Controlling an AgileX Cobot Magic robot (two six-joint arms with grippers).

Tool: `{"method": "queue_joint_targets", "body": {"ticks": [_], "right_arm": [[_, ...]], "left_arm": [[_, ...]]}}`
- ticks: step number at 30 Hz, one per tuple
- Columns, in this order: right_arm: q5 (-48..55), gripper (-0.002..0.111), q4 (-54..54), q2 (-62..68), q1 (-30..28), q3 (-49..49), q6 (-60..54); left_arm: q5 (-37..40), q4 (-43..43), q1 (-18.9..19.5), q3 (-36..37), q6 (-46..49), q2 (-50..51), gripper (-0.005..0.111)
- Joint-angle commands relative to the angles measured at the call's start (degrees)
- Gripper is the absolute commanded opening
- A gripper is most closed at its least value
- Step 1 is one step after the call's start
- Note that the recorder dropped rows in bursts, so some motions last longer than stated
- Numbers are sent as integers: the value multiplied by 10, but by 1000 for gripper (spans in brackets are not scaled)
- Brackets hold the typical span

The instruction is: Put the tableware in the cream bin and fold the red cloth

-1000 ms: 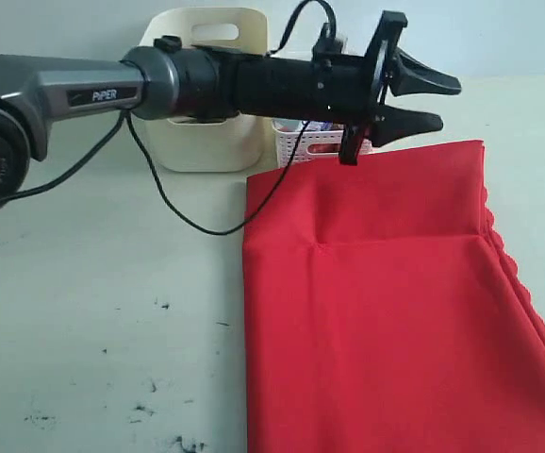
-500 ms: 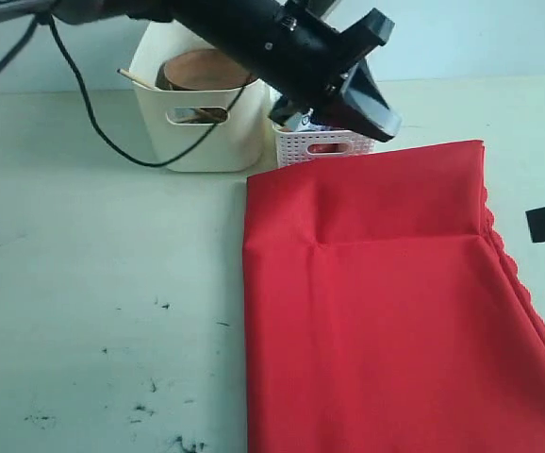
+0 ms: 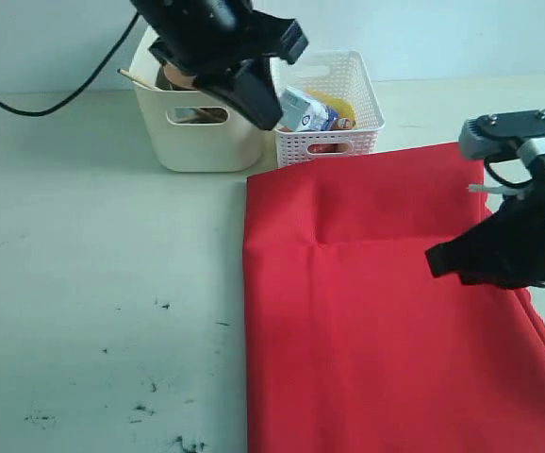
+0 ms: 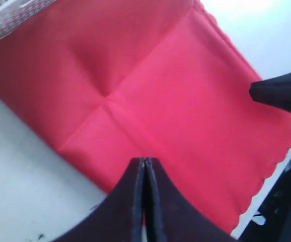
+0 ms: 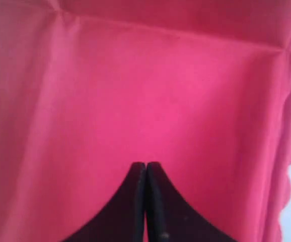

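Note:
The red cloth (image 3: 376, 321) lies flat on the table, its scalloped edge to the right and crease lines crossing it. It covers much of the left wrist view (image 4: 175, 91) and fills the right wrist view (image 5: 160, 91). The cream bin (image 3: 206, 142) stands at the back left; a wooden chopstick end (image 3: 127, 75) pokes over its rim, and a brown bowl shows partly inside. My left gripper (image 3: 261, 106) hangs shut and empty in front of the bin, above the cloth's far left corner. My right gripper (image 3: 435, 260) is shut and empty over the cloth's right half.
A white lattice basket (image 3: 348, 137) stands right of the bin, touching the cloth's far edge, with a milk carton (image 3: 303, 109) and food inside. Black scuff marks (image 3: 150, 406) dot the pale table left of the cloth. A black cable (image 3: 56, 94) trails at the back left.
My left arm has swung back and to the left, from over the basket to the bin's front. My right arm has come in from the right edge over the cloth.

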Motion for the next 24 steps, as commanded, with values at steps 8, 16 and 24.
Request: {"method": "queue_joint_targets", "body": {"ticks": [8, 16, 24], "right_arm": [[-17, 0, 72, 125, -1, -55, -79], [29, 0, 81, 198, -1, -129, -99], [47, 0, 84, 255, 5, -172, -99]], "left_arm": [[-114, 80, 2, 209, -27, -146, 0], [-207, 105, 2, 337, -37, -268, 0], [-271, 130, 2, 446, -37, -415, 0]]}}
